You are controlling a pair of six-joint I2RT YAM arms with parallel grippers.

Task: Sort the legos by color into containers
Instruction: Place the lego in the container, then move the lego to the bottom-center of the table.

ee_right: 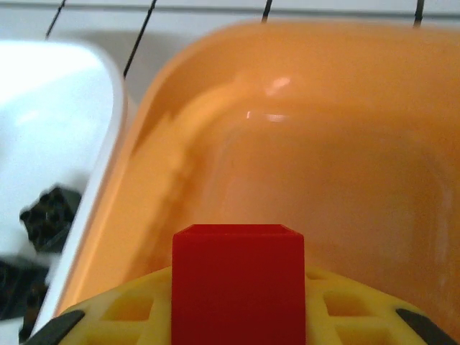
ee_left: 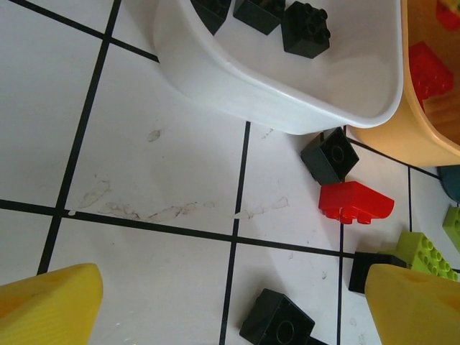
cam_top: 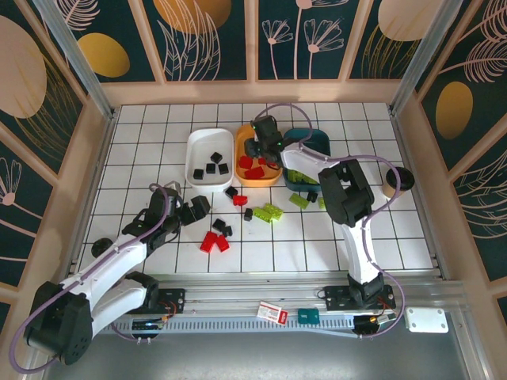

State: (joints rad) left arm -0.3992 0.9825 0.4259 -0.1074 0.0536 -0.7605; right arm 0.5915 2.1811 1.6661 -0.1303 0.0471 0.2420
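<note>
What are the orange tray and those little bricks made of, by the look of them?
Orange tray: looks like smooth, glossy moulded plastic; light glints off its rounded wall. Loose red brick: apparently hard plastic, slight sheen, crisp edges, moulded studs. Black brick beside it: seemingly the same, duller.

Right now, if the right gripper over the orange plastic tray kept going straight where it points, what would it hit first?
Probably the bare floor of the orange plastic tray, and the red plastic brick held in the right gripper would touch it first. Depth is unclear.
</note>
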